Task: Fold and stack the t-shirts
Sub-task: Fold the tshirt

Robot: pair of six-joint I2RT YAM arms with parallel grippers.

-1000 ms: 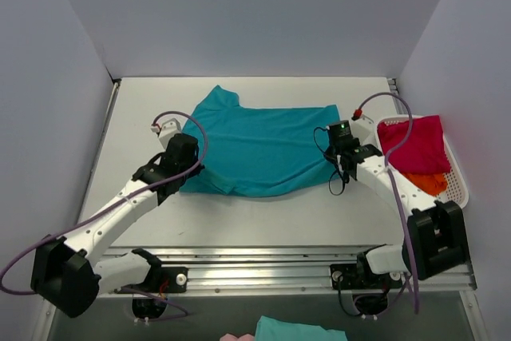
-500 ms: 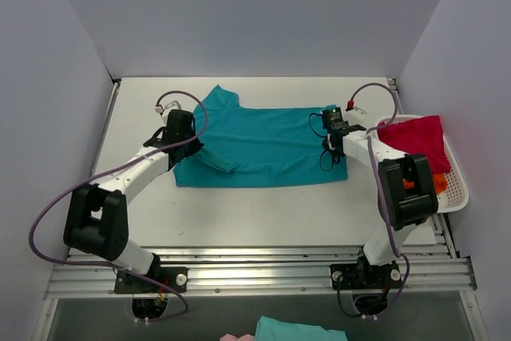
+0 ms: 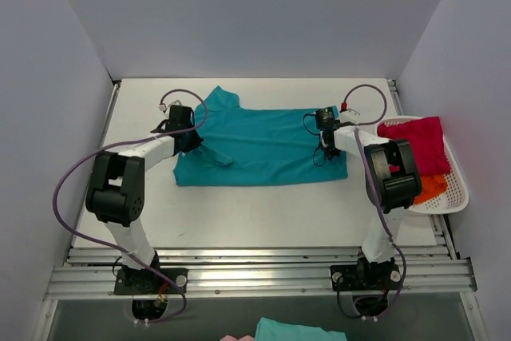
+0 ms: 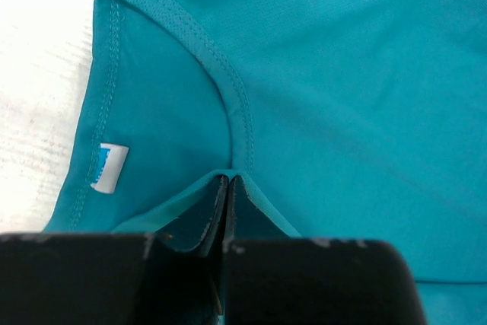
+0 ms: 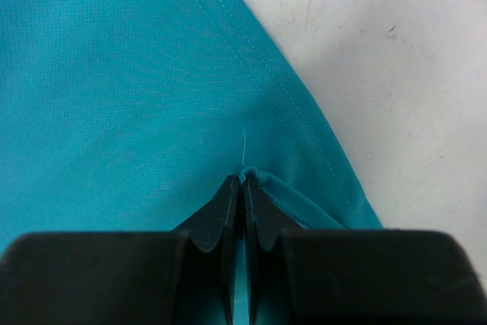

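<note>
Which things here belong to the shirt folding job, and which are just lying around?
For the job: teal t-shirt, crimson-pink t-shirt, orange t-shirt.
Just lying about: white basket holding the last two, table.

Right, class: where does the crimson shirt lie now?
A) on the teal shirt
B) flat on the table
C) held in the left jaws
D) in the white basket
D: the crimson shirt lies in the white basket, over the orange shirt.
</note>
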